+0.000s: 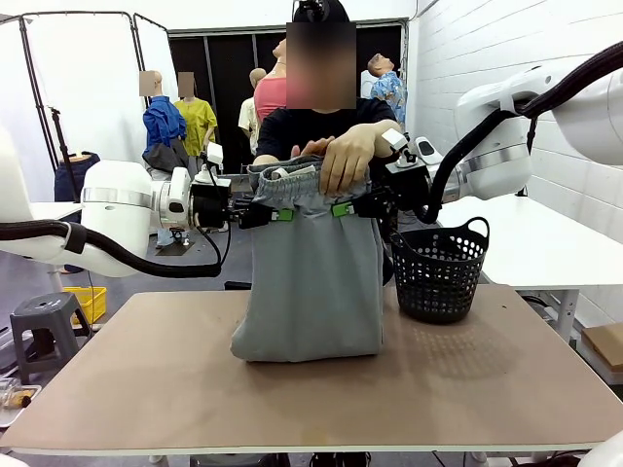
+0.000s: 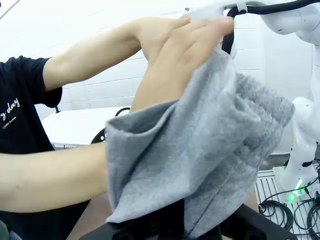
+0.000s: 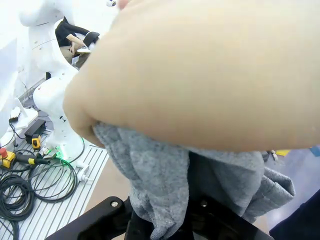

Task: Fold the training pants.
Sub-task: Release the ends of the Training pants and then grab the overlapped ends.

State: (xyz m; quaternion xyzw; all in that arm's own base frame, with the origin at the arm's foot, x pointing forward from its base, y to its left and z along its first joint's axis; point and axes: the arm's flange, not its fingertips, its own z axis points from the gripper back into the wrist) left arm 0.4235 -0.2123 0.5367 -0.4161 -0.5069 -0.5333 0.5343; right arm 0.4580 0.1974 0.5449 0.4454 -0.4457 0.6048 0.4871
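Fabric of the training pants (image 1: pixel 313 282) is held up in the air above the middle of the table (image 1: pixel 292 399), like a hanging sheet. The gathered waistband is at the top, and the lower end rests on the table surface, where it is turned a little under itself. The waistband is pinched at two places. The left gripper (image 1: pixel 277 212) is closed on its left part and the right gripper (image 1: pixel 346 207) is closed on its right part, the green pads being pressed against the grey cloth. Between them, the person's hand (image 1: pixel 346 161) is laid over the top edge of the waistband with the fingers curved downward. Whether cloth is really pinched by this hand cannot be told.

As a judgement, the folding is not finished. The pants are lifted and stretched flat, but no fold across the length is seen laid on the table. The upper part must be brought down onto the lower part, then released and smoothed. The black mesh basket (image 1: pixel 440 272) stands just beside the pants, on their right, and is not touched.

The whole arrangement is given by the front view: both arms, the hanging length and the contact with the table. In the left wrist view the thick soft cloth is shown close, bunched between the dark fingers, with the person's forearm (image 2: pixel 55 175) passing near it. In the right wrist view the cloth is seen going down into the closed jaws, while the upper part is covered by the person's arm.
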